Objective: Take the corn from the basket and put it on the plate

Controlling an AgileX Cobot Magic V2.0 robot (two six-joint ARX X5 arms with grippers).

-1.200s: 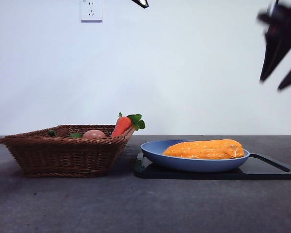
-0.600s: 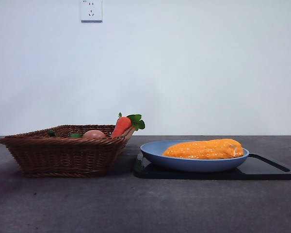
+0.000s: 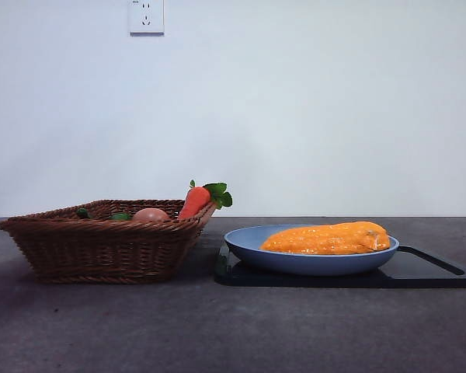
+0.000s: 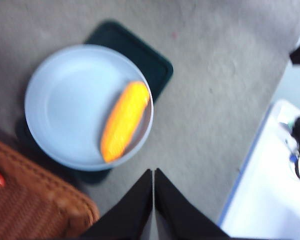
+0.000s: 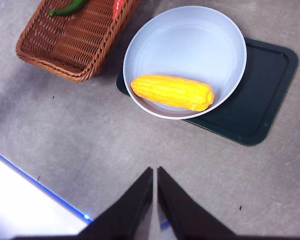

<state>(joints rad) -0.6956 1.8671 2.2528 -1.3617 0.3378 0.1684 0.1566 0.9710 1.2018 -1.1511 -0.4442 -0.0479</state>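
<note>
The corn (image 3: 328, 238) lies on its side in the light-blue plate (image 3: 252, 247), close to the rim; it also shows as corn (image 5: 172, 92) on the plate (image 5: 190, 40) and, blurred, as corn (image 4: 124, 120) on the plate (image 4: 65, 105). The brown wicker basket (image 3: 101, 247) stands left of the plate. Both arms hang high above the table, out of the front view. My left gripper (image 4: 153, 172) is shut and holds nothing. My right gripper (image 5: 154, 171) is also shut and empty, well above the table in front of the plate.
The plate rests on a flat black tray (image 3: 431, 270). In the basket lie a carrot (image 3: 196, 200) with green leaves, a peach-coloured egg (image 3: 150, 214) and a green pepper (image 5: 69, 7). A white surface with a blue edge (image 5: 20, 200) borders the grey table.
A second ago a dark gripper was at the front view's upper right and a black tip at the top; both have since gone out of that view. Corn, plate and basket have not moved.
</note>
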